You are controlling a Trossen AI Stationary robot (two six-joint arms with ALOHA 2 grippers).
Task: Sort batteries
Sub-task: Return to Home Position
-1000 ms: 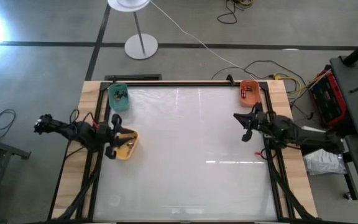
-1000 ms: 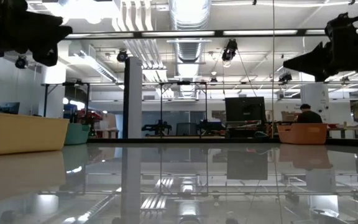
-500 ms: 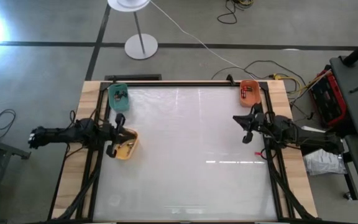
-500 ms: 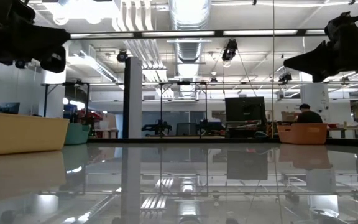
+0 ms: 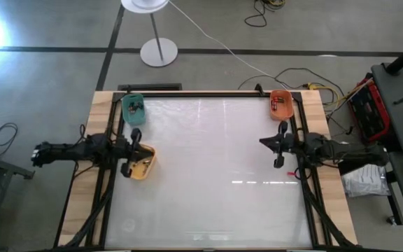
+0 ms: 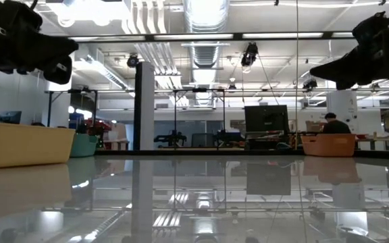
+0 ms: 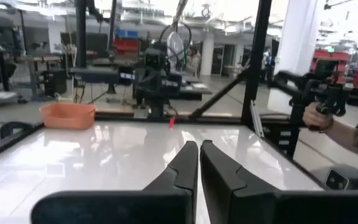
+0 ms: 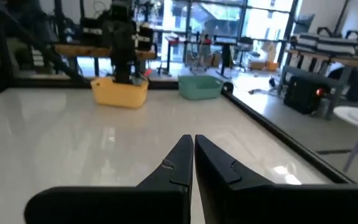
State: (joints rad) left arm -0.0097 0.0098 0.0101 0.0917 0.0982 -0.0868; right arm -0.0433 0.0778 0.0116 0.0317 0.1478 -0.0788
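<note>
Left gripper (image 7: 199, 144), closed empty, has settled at the yellow bin (image 5: 145, 164); right gripper (image 8: 193, 138) has closed empty. Batteries (image 5: 279, 105) show only in bins; sorting appears finished.

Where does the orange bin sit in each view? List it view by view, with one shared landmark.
High view: orange bin at the table's top right corner.
Low view: orange bin right of centre, on the table's far edge.
Left wrist view: orange bin across the table, beside the right arm.
Right wrist view: not in it.
Shared landmark: the right arm, near the bin in those three views.
</note>
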